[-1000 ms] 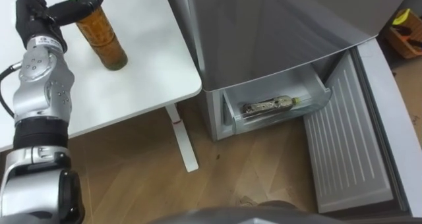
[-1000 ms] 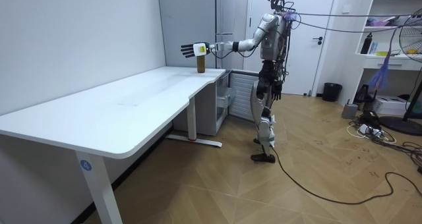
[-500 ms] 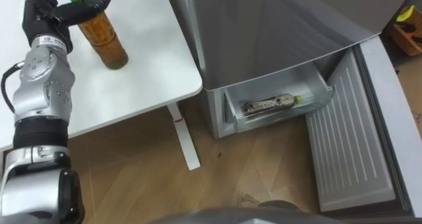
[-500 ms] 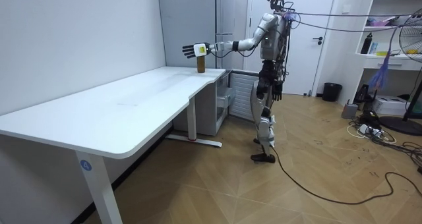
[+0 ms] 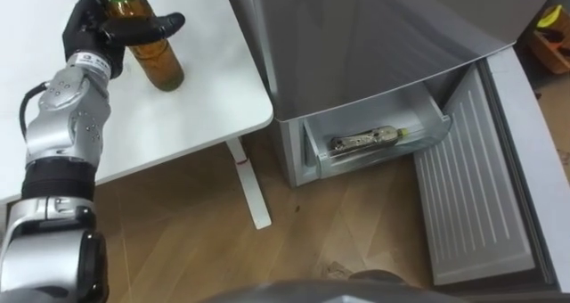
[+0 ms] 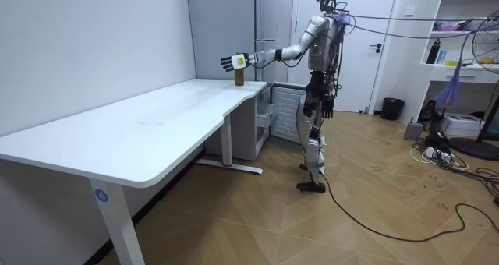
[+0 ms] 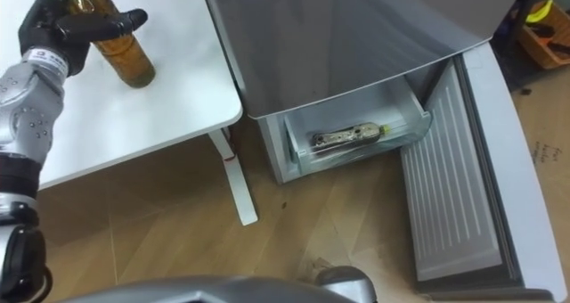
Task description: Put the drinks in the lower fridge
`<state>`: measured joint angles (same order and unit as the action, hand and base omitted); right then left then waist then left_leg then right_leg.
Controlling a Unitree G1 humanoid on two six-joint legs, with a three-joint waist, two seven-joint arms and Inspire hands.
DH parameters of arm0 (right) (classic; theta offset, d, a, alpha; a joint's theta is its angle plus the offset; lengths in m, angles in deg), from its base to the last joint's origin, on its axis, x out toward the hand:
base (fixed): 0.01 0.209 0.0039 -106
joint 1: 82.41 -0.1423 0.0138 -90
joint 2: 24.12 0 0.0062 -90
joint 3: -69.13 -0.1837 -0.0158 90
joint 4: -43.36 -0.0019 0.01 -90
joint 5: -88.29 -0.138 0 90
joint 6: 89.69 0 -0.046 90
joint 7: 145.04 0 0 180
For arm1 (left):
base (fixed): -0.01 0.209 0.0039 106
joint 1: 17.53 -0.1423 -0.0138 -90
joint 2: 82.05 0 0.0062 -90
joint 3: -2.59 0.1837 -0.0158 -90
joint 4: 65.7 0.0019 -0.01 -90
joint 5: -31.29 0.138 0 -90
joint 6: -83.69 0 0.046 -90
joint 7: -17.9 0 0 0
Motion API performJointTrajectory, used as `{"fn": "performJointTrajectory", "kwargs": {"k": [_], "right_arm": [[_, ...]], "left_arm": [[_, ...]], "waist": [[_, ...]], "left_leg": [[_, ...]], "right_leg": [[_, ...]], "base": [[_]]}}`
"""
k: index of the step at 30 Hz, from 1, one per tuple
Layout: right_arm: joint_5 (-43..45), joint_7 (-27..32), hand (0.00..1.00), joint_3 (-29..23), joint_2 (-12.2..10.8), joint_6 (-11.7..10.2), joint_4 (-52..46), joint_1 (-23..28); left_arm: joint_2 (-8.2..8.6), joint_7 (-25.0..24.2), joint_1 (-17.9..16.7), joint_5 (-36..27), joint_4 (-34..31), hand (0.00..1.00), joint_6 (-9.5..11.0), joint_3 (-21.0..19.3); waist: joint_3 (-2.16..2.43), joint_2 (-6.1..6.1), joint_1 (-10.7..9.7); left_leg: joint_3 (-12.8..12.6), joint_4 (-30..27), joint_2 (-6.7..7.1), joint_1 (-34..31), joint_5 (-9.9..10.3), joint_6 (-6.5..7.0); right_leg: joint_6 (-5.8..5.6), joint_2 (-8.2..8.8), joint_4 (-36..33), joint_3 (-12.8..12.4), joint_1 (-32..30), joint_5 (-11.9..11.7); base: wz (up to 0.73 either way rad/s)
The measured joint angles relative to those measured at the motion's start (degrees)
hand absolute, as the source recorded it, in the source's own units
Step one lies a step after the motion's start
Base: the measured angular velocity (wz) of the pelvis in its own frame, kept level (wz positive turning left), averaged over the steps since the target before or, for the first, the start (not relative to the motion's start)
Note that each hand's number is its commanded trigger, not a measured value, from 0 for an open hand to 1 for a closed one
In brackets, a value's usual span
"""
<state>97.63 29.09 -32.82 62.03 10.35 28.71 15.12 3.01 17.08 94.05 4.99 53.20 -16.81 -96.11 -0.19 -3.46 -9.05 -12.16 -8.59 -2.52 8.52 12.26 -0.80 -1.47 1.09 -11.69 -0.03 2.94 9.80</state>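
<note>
Left hand (image 5: 89,28) nearer, fingers straight astride upright bottle (image 5: 157,61) on table (image 5: 187,116), beside fridge (image 5: 374,45).

Left arm (image 5: 61,151) was stretched far out ahead on the robot's left, nearly level, elbow almost straight. Left hand (image 5: 87,31) was open out there: thumb (image 5: 160,23) poking sideways to the right, fingers (image 5: 92,2) fanned apart behind it, wrist tipped slightly upward.
</note>
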Motion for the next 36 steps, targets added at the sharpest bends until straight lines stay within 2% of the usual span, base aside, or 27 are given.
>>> {"fn": "performJointTrajectory", "kwargs": {"k": [8, 15, 26, 30, 36], "right_arm": [[-0.08, 1.12, 0.00, 0.02, 0.23, -0.15, -0.03, -0.76], [-0.04, 1.51, 0.00, 0.02, 0.31, -0.14, -0.01, -0.80], [-0.14, 1.51, 0.00, 0.17, 0.35, -0.10, -0.29, -0.83], [-0.38, 1.46, 0.00, 1.74, 0.37, -0.14, -0.62, -0.89], [-0.36, 0.68, 0.00, 2.02, 0.43, -0.15, -1.71, -1.39]], "left_arm": [[-0.10, -2.13, 0.00, 0.11, 0.45, 1.00, -0.51, 0.33], [-0.10, -2.69, -0.01, 0.32, 0.48, 1.00, -2.52, 1.47], [-0.10, -3.12, -0.01, 0.92, 0.46, 1.00, -2.95, 2.18], [-0.10, -3.14, 0.00, 0.71, 0.34, 1.00, -2.98, 2.19], [-0.10, -3.08, 0.00, 0.78, -4.74, 1.00, -3.11, 2.19]], "waist": [[0.03, -0.22, 0.01], [0.00, -0.25, 0.00], [-0.01, -0.20, 0.03], [0.01, -0.12, 0.02], [0.12, 0.72, 0.20]], "left_leg": [[0.00, -0.02, 0.00, 0.15, 0.00, 0.00], [0.02, -0.02, 0.00, 0.13, 0.00, 0.00], [0.25, -0.13, 0.01, -0.32, 0.00, 0.00], [0.60, -0.16, 0.01, -0.40, -0.01, 0.00], [1.36, -0.95, 0.12, -1.10, -0.01, 0.00]], "right_leg": [[0.00, 0.01, 0.03, -0.04, 0.07, 0.00], [0.01, 0.00, 0.05, -0.05, -0.03, 0.01], [0.01, 0.04, 0.03, -0.05, -0.08, 0.01], [0.01, 0.05, 0.03, 0.09, -0.06, 0.01], [0.01, 0.25, 0.05, 0.36, -0.03, 0.01]], "base": [[0.00], [0.00], [0.00], [0.00], [0.04]]}}
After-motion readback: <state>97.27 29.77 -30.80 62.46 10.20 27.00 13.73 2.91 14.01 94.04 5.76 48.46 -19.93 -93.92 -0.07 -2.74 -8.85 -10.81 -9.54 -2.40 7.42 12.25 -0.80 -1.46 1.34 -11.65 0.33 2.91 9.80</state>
